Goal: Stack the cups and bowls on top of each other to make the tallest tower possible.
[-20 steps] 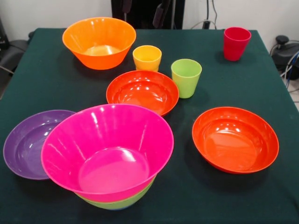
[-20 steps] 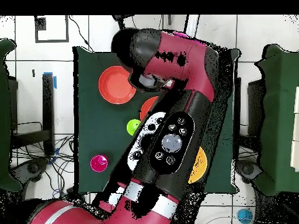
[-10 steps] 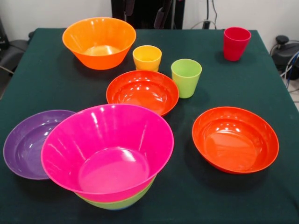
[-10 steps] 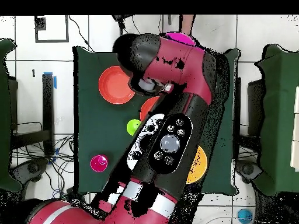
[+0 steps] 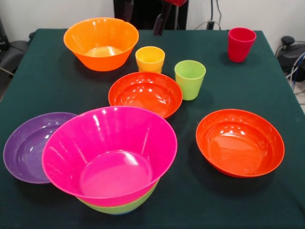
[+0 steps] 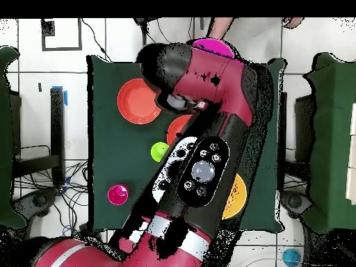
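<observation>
Fingers: gripper point(image 5: 143, 16) spread wide, empty, above the yellow cup.
Risk: the yellow cup point(image 5: 150, 58) may be knocked over.

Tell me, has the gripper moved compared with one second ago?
Yes. The gripper has come lower in the front view, toward the yellow cup.
</observation>
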